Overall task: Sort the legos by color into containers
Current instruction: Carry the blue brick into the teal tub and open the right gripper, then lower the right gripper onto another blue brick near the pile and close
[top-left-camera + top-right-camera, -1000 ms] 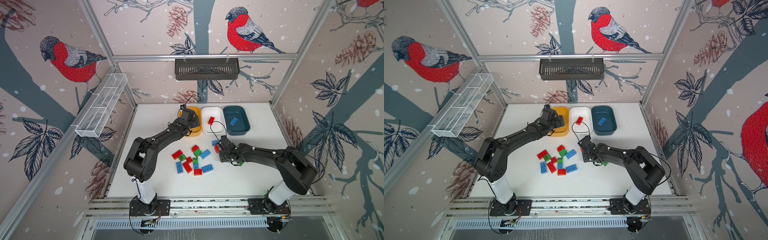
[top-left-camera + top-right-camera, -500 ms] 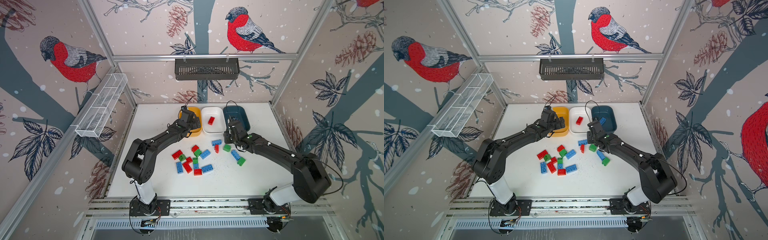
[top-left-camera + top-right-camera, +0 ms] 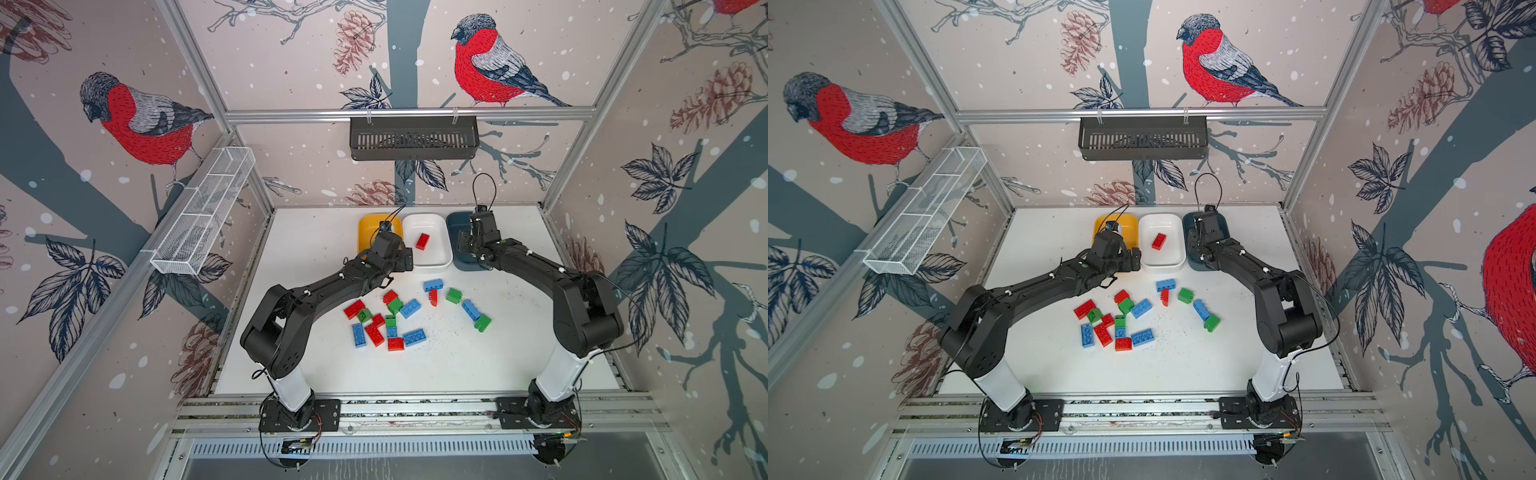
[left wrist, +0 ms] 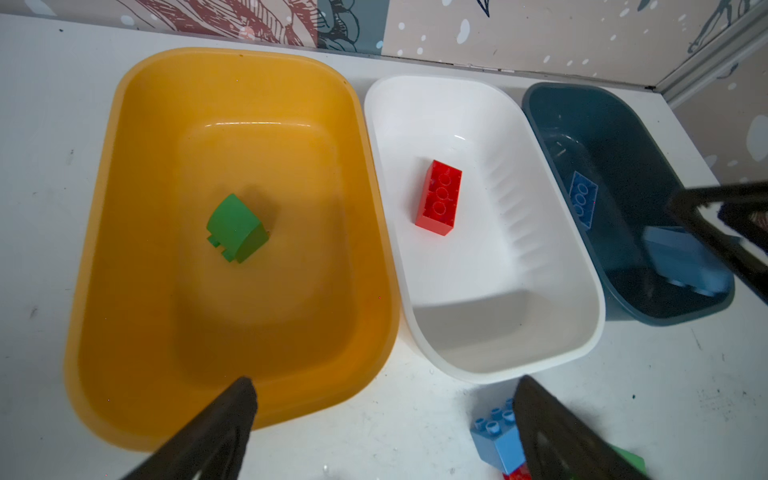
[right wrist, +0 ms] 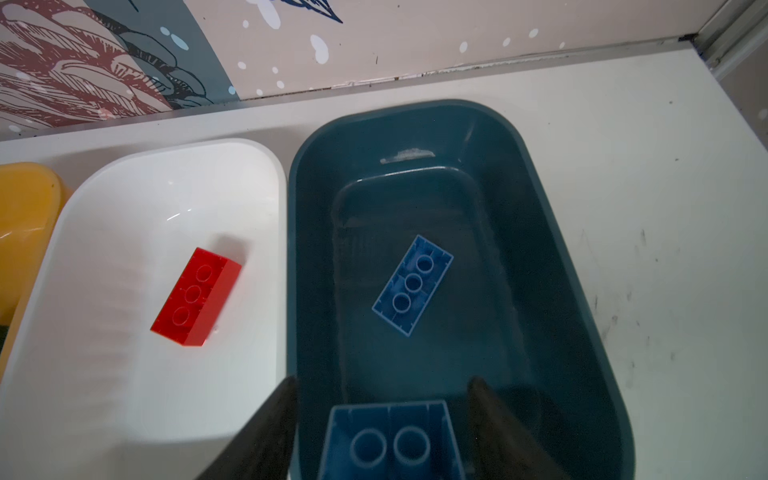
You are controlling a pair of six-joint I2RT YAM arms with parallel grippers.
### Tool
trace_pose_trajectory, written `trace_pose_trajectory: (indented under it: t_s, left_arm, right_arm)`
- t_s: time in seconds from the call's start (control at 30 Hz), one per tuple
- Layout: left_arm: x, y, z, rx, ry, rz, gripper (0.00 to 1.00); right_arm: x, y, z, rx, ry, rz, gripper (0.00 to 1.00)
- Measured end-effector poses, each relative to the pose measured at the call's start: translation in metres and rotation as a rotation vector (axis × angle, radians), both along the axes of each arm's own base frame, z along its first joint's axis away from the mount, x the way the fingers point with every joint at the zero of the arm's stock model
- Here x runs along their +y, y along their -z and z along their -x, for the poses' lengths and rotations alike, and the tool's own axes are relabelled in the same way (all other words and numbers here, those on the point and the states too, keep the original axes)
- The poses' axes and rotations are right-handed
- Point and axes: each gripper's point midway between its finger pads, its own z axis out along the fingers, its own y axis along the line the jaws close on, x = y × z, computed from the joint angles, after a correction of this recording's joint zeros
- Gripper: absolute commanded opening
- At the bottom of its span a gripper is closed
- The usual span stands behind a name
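Seeing bullfinch-and-pinecone wallpaper [image 3: 291, 62] covering every wall; noticing a black slotted basket [image 3: 413, 137] at upper centre, a white wire rack [image 3: 203, 216] at upper left, a scuffed white bench [image 3: 457, 365] below.

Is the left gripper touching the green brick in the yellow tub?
Apart. The left wrist view shows the green brick lying mid-floor in the yellow tub, bare tub floor separating it from the fingertips of the open left gripper.

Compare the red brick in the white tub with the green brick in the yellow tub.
Shape: the red brick is oblong; the green brick is shorter, with a curved face.
Pose: the red brick lies underside up, three tubes showing; the green brick lies tipped, studs sideways.
Shared: each is the only brick seen in its tub, white tub and yellow tub.
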Motion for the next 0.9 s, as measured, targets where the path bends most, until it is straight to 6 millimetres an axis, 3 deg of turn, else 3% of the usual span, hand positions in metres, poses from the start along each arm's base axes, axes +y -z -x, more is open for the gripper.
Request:
trace_pose_trajectory:
  t_s: [0.17, 0.4, 0.67, 0.9]
  left_arm:
    - [0.002, 0.004, 0.004, -0.005, 0.009, -0.021, 0.97]
    - [-0.01, -0.002, 0.007, -0.03, 0.059, -0.023, 0.97]
    - [-0.016, -0.002, 0.004, -0.036, 0.068, -0.013, 0.97]
    - [-0.024, -0.001, 0.0, -0.039, 0.071, 0.034, 0.97]
  right_arm:
    - [0.0, 0.005, 0.006, 0.014, -0.001, 0.003, 0.84]
    - [-0.012, 0.009, 0.044, 0.051, 0.005, -0.008, 0.88]
    - [-0.001, 0.029, 0.118, 0.182, -0.14, -0.027, 0.87]
    - [0.004, 0.076, 0.185, 0.371, -0.229, -0.073, 0.83]
